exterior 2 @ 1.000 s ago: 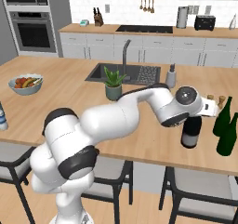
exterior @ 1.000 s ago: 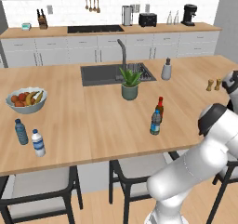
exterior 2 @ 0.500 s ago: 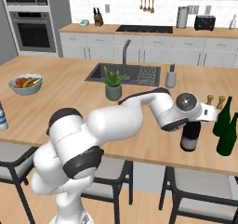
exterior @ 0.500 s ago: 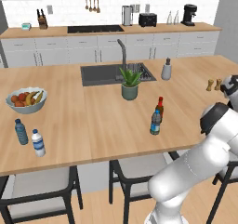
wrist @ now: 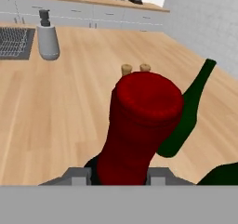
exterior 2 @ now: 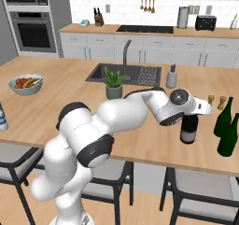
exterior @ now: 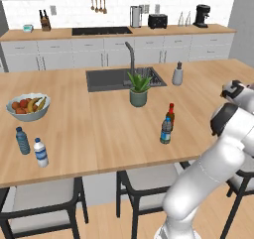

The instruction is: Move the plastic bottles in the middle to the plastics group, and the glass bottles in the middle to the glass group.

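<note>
The wine bottle (exterior 2: 189,130), jaws clenched on its red foil neck (wrist: 139,125), is standing near the island counter's (exterior 2: 70,107) right edge, now slightly farther from the green glass bottles (exterior 2: 224,119) than a second ago. It is nearly delivered; open counter is remaining between them.

The arm (exterior 2: 121,114) is glossy white, built of rounded, bulbous segments. Dark grey bands ring its joints. Its wrist ends in a white block.

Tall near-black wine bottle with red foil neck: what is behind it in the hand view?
Behind the wine bottle: dark green glass bottle and two wooden shaker tops; their bodies are hidden.
</note>
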You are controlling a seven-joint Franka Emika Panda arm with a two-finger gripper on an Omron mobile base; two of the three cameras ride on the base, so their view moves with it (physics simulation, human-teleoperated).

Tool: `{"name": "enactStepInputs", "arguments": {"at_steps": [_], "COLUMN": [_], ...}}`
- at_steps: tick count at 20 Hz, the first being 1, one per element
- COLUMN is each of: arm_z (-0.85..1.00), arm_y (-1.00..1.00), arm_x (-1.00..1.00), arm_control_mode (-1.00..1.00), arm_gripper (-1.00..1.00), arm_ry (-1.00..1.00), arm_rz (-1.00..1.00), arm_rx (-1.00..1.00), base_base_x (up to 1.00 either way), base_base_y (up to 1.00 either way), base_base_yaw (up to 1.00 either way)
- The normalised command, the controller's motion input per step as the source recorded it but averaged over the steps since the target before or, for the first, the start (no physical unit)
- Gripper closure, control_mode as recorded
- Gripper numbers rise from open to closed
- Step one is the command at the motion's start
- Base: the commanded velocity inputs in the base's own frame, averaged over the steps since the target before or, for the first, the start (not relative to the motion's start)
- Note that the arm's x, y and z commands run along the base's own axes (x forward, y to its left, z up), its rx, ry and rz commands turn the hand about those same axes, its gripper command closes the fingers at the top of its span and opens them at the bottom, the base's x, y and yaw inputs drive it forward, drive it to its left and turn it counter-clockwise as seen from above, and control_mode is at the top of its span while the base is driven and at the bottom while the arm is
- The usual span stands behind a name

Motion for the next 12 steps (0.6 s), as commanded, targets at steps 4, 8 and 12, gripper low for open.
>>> {"name": "enactStepInputs", "arguments": {"at_steps": [4, 8, 12], "arm_z": [0.00, 0.00, -0.10], "arm_y": [-0.30, -0.21, -0.04], "arm_x": [0.27, 0.10, 0.00], "arm_control_mode": [-1.00, -1.00, -1.00], "arm_gripper": [1.00, 1.00, 1.00], "arm_ry": [-0.03, -0.02, 0.00], "arm_rz": [0.00, 0.00, 0.00], "arm_rx": [0.03, 0.01, 0.00], "base_base_x": [0.00, 0.00, 0.00], "base_base_y": [0.00, 0.00, 0.00], "base_base_yaw": [0.00, 0.00, 0.00]}}
